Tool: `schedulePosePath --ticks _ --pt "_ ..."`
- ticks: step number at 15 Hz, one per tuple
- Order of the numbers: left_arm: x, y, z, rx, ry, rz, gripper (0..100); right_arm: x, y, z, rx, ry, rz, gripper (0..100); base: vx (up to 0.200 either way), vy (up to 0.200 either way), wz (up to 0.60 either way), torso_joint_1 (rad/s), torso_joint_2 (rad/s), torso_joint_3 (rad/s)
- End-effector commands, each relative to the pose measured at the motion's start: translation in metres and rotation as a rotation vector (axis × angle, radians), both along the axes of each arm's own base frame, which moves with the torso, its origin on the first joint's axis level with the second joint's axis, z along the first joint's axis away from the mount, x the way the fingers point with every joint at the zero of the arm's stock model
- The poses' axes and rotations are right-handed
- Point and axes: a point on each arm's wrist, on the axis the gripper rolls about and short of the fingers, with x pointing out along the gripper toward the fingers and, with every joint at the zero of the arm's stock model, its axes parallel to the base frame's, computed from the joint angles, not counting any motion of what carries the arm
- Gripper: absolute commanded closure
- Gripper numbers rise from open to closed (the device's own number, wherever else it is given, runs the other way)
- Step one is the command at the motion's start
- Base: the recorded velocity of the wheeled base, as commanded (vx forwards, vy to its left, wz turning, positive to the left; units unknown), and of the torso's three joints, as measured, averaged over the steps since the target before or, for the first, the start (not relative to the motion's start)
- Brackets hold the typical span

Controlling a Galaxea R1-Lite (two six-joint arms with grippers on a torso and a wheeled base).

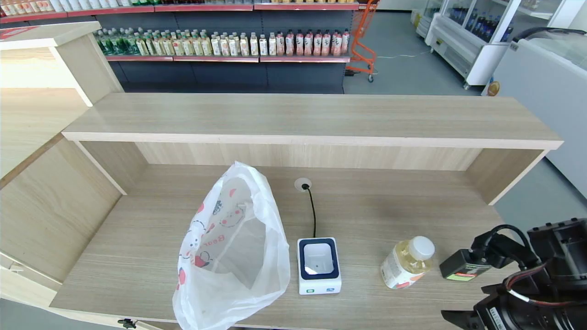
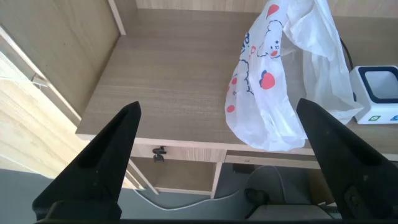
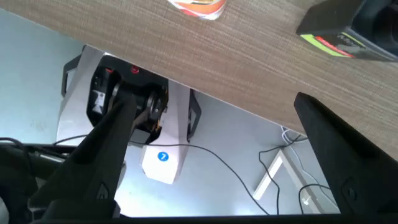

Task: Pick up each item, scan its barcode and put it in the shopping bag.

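Head view: nearest the camera, the right arm (image 1: pixel 532 279) sits by the desk's (image 1: pixel 390 206) near right corner, close to a bottle (image 1: pixel 408 263), probably the first item to pick. A scanner (image 1: pixel 318 266), window facing up, lies between the bottle and the open shopping bag (image 1: pixel 234 247).

Left wrist view: the left gripper (image 2: pixel 219 107) hangs off the desk's front edge, its fingers (image 2: pixel 112 155) released and empty.

Right wrist view: the right gripper (image 3: pixel 214 101) is above the desk edge, its fingers (image 3: pixel 102 155) spread and holding nothing.
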Motion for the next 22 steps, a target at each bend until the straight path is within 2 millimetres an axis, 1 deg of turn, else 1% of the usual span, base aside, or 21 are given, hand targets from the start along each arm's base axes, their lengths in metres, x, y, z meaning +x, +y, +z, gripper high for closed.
schedulePosePath --ticks 1,9,11,14,18,22 --pt "0.0 0.0 0.0 0.0 0.0 0.0 0 0.011 0.003 -0.017 -0.012 0.017 -0.003 0 0.0 0.0 0.0 0.0 0.0 0.0" --pt "0.0 0.0 0.0 0.0 0.0 0.0 0 0.033 0.024 -0.038 0.014 -0.051 0.058 0 0.0 0.0 0.0 0.0 0.0 0.0" --pt "0.0 0.0 0.0 0.0 0.0 0.0 0 0.038 0.025 -0.042 0.017 -0.061 0.058 0 0.0 0.0 0.0 0.0 0.0 0.0" --pt "0.0 0.0 0.0 0.0 0.0 0.0 0 0.048 0.035 -0.046 0.034 -0.122 0.08 0 0.0 0.0 0.0 0.0 0.0 0.0" --pt "0.0 0.0 0.0 0.0 0.0 0.0 0 0.054 0.045 -0.055 0.016 -0.174 0.078 0 0.0 0.0 0.0 0.0 0.0 0.0" --pt "0.0 0.0 0.0 0.0 0.0 0.0 0 0.064 0.051 -0.064 0.015 -0.21 0.066 0 0.0 0.0 0.0 0.0 0.0 0.0"
